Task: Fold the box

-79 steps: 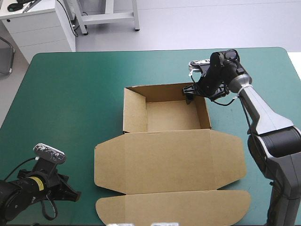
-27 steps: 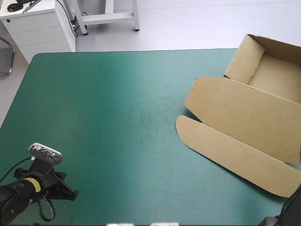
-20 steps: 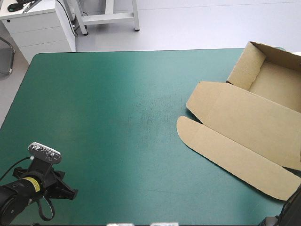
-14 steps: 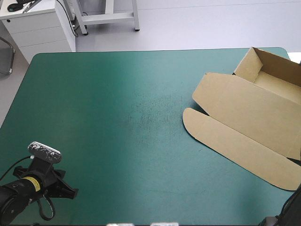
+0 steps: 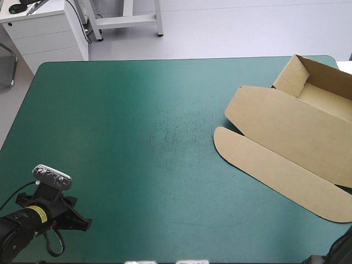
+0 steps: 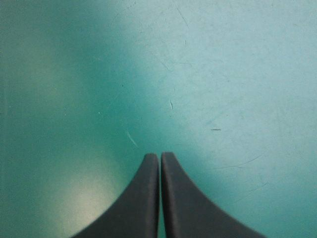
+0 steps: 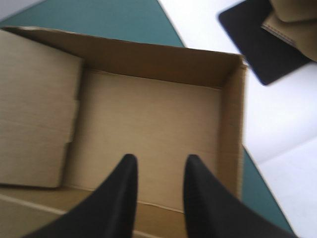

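Left wrist view: the left end effector (image 6: 159,158) is pressed together over the near tabletop (image 6: 228,69), and in the right wrist view the right end effector (image 7: 158,161) is partly open and closing above the tray of the box (image 7: 148,114), at the far right corner. I think it is better to bring the box toward the middle before folding; I count one box and two end effectors.
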Available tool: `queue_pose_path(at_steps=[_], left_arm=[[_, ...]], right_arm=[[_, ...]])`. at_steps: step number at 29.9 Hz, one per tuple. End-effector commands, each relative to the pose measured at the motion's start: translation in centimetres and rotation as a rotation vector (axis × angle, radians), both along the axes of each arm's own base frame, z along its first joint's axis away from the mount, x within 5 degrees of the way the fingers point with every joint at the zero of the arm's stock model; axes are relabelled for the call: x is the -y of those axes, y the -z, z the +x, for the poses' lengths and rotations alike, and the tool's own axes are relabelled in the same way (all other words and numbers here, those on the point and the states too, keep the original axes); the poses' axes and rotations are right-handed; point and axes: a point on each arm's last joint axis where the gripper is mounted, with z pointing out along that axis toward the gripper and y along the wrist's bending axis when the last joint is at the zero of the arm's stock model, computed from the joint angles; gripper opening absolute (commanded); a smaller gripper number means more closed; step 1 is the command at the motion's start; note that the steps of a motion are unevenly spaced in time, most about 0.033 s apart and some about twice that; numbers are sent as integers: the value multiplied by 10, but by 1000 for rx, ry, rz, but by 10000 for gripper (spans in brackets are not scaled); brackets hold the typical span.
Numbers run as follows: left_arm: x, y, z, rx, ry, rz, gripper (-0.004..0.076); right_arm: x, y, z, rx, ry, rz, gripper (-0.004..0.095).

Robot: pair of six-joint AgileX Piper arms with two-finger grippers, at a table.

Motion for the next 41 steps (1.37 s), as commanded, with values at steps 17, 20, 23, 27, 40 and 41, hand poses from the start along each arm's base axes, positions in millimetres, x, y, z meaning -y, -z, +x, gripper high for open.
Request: queue_pose_path(at_steps=[17, 20, 23, 27, 40, 41], left_arm=[[7, -15, 6, 105, 10, -96, -8], [6, -16, 7, 123, 14, -78, -8], [4, -16, 9, 142, 12, -55, -8], [4, -15, 9, 143, 12, -49, -8], [1, 8, 1, 146, 17, -57, -8], [0, 12, -1, 142, 17, -55, -8]], right_arm=[[-196, -85, -77, 189, -574, -94, -1], [-219, -68, -96, 118, -654, -105, -1], [-235, -45, -116, 54, -719, -96, 0], [-240, -16, -139, 41, -725, -69, 0], [-219, 84, -233, 37, -712, -82, -1], [-218, 89, -239, 53, -716, -92, -1]])
